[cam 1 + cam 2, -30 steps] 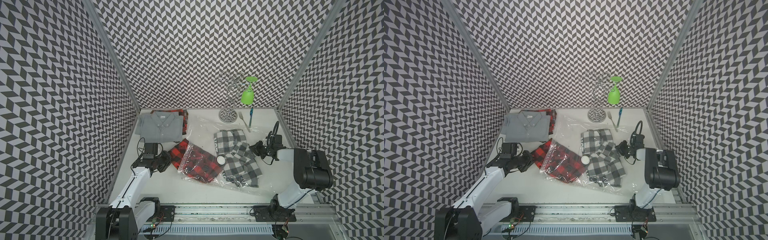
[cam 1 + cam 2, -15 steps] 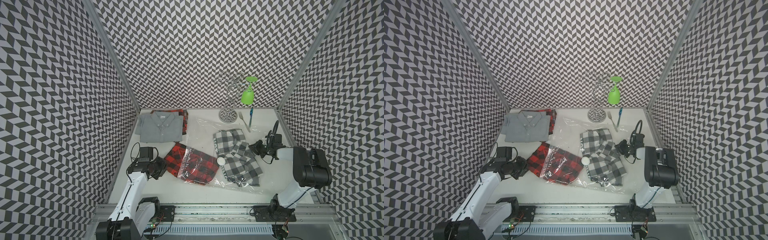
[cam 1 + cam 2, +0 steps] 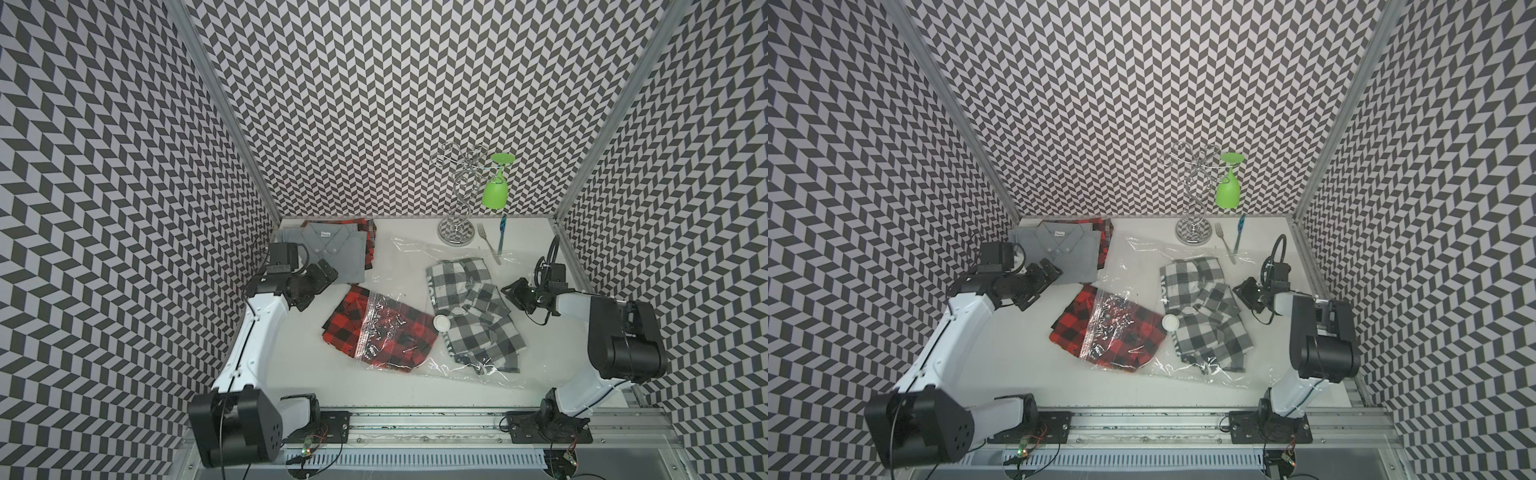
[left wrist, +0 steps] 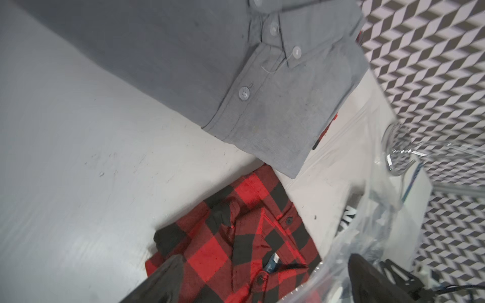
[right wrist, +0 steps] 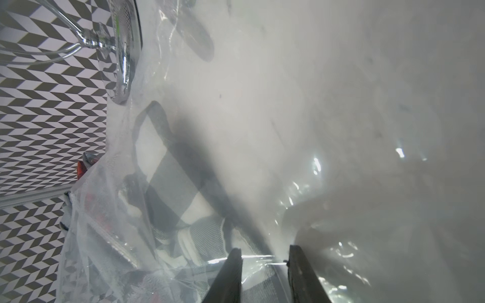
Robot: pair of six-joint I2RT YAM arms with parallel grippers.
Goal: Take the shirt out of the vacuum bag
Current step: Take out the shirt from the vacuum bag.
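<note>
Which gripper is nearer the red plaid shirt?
Left. The left gripper sits open beside the red plaid shirt, outside the vacuum bag; the right gripper is across the bag, beside the gray checked shirt.

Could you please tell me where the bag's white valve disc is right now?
In a top view, the valve disc lies mid-table on the vacuum bag, between the red plaid shirt and the grey checked shirt.

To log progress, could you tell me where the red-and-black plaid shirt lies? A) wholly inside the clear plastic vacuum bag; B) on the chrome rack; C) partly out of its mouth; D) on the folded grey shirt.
C: the red-and-black plaid shirt has its collar end bare outside the zip edge of the clear plastic vacuum bag, the rest under the film.
</note>
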